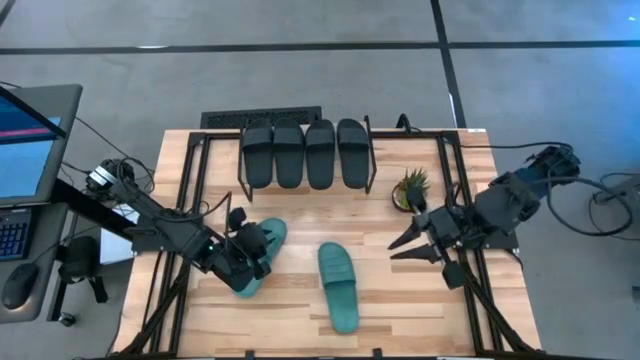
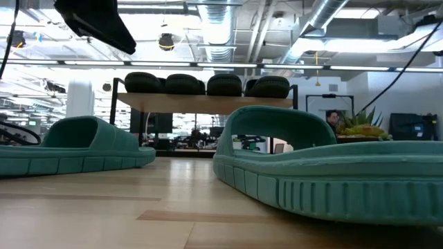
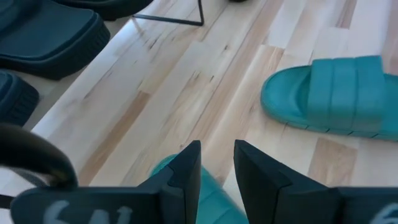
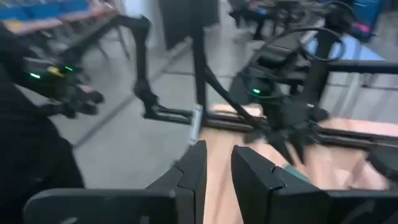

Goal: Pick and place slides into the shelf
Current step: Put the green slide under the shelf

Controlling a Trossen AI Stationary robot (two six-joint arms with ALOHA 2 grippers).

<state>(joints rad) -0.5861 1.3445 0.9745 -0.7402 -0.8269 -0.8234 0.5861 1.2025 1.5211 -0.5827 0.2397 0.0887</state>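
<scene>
Two teal slides lie sole-down on the table. One (image 1: 338, 285) is in the middle, near the front. The other (image 1: 262, 250) lies to its left, under my left gripper (image 1: 245, 265). That gripper hovers above this slide (image 3: 208, 193), clear of it, fingers slightly open with nothing between them. The low view shows the slide (image 2: 76, 149) flat on the wood. Several black slides (image 1: 305, 152) sit side by side on the shelf (image 2: 208, 104) at the back. My right gripper (image 1: 405, 243) hangs in the air right of the middle slide, pointing left, slightly open and empty.
A small potted plant (image 1: 412, 187) stands right of the shelf, close to my right arm. A monitor and keyboard (image 1: 25, 140) stand off the table's left side. Black frame rails (image 1: 455, 200) run along both table sides. Bare wood lies between the shelf and the teal slides.
</scene>
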